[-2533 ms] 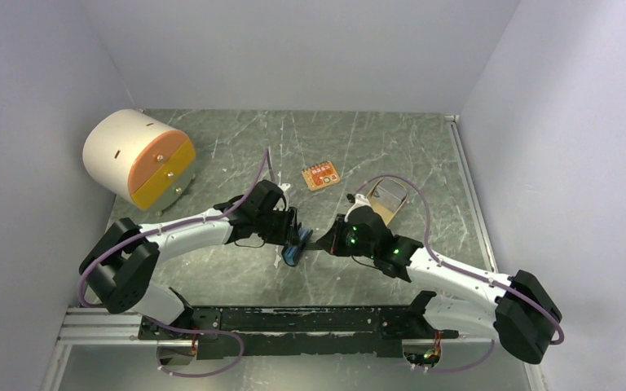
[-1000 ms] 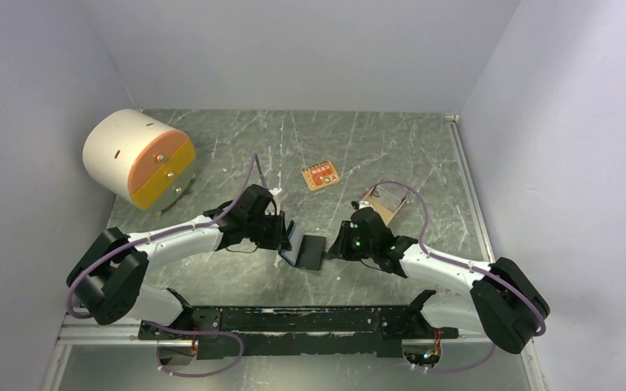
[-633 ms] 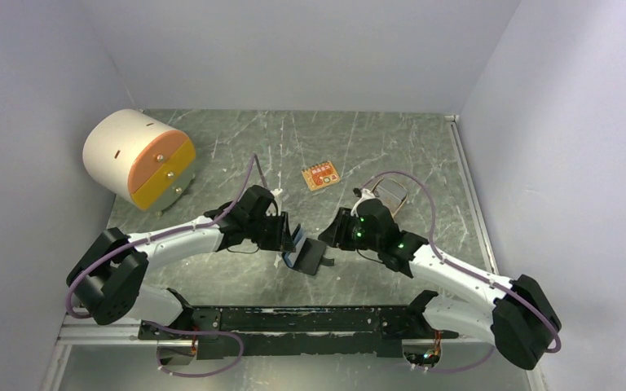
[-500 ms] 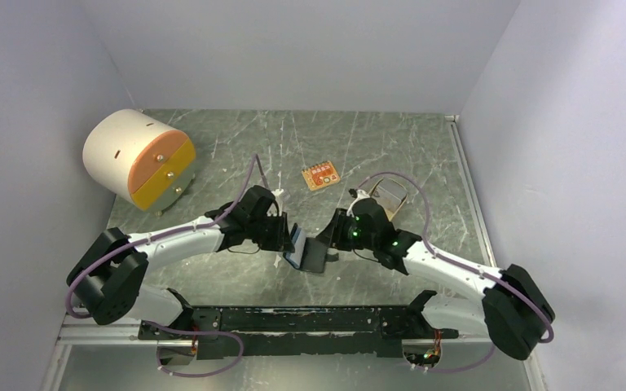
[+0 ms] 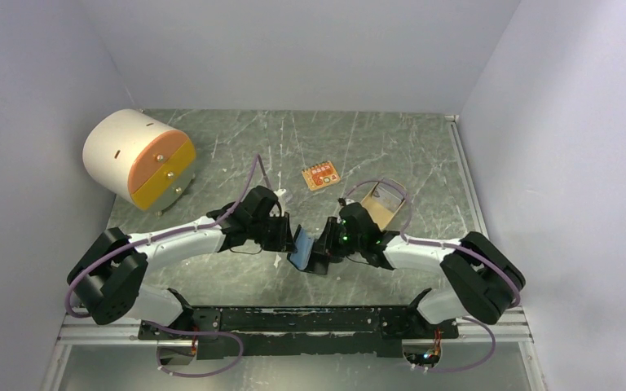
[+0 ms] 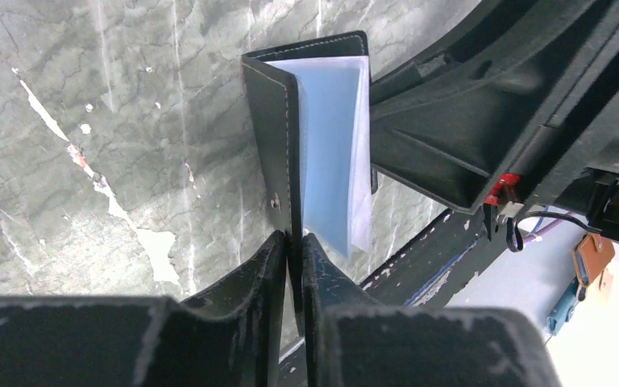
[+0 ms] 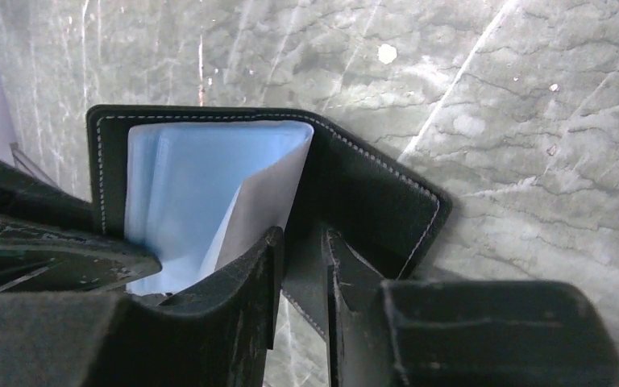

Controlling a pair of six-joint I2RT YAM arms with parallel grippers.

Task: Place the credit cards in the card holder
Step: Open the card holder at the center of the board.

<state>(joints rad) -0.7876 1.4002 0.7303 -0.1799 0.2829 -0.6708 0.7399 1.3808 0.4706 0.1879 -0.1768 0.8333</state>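
Observation:
The card holder [image 5: 305,249] is a black folding wallet with bluish inner pockets [image 6: 330,145], held up off the marble table between both arms. My left gripper [image 5: 291,237] [image 6: 294,242] is shut on the edge of its left cover [image 6: 272,121]. My right gripper [image 5: 324,243] [image 7: 302,242] is part open at the black right flap [image 7: 371,193], with the pale blue pockets [image 7: 185,185] fanned open to its left. The credit cards [image 5: 381,198] show only as a grey patch inside the tan tray, behind the right wrist.
A white drum with an orange and yellow face [image 5: 134,159] stands at the back left. A small orange patterned card [image 5: 320,175] lies behind the grippers. The tan tray [image 5: 393,214] sits right of centre. Walls close three sides; a black rail [image 5: 293,319] runs along the near edge.
The right gripper came down and opened a little at the wallet's right flap. The wallet now stands opened between both grippers. The left arm barely moved.

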